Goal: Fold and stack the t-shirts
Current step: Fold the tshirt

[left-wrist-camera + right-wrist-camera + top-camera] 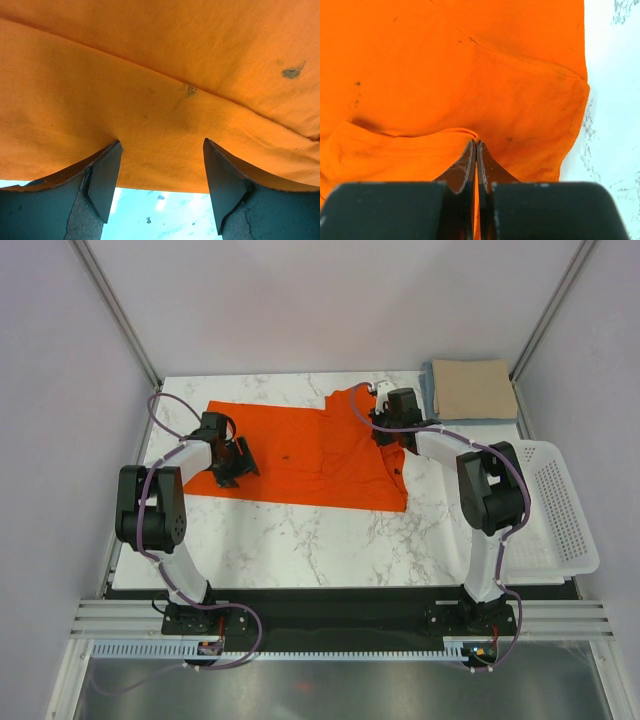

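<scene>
A bright orange t-shirt (300, 455) lies spread across the middle of the marble table (300, 540), with one part folded up at its right end. My right gripper (388, 440) is at that right end, shut on a fold of the orange cloth (445, 65); a thin strip of cloth shows between the closed jaws (476, 145). My left gripper (240, 462) stands open over the shirt's left edge. In the left wrist view its fingers (162, 165) straddle the hem of the orange cloth (150, 75) without pinching it. A folded tan-beige t-shirt (472, 388) rests on a light blue one (428, 390) at the back right.
A white perforated basket (560, 510) sits at the table's right edge, beside the right arm. Grey walls and metal frame posts close in the back and sides. Bare marble (160, 210) shows below the shirt's hem and to its right (615, 100).
</scene>
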You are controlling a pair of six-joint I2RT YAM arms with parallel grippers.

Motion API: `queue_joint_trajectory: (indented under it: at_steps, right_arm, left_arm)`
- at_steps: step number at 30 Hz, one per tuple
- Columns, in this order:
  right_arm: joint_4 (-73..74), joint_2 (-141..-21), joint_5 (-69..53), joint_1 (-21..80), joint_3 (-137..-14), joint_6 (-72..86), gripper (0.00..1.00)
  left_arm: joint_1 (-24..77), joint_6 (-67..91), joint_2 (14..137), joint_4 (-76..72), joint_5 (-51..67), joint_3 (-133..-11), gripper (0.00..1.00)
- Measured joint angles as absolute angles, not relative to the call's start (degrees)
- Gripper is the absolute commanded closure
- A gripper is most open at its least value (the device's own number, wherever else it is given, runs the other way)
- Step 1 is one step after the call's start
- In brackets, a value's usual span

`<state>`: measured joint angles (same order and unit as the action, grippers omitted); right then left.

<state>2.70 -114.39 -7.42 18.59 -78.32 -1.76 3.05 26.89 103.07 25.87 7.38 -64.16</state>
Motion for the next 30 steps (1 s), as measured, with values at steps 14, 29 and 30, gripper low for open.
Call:
queue_joint_trajectory:
  at_steps: [14,29,30]
  right_arm:
    - [6.0,-115.48,-6.46,18.59,-78.98,-0.62,1.0]
    - [5.89,-115.48,-8.16,18.59,-78.35,-0.36,1.0]
    - [5.87,-115.48,-8.21,18.59,-78.35,-0.32,1.0]
  left_arm:
    - [6.22,24.51,102.52,27.03,18.81,-70.32,0.37]
    - [23.44,20.93,119.31,20.99,27.05,-90.35,0.51]
    - [23.62,20.93,120.68,20.91,27.09,-90.74,0.51]
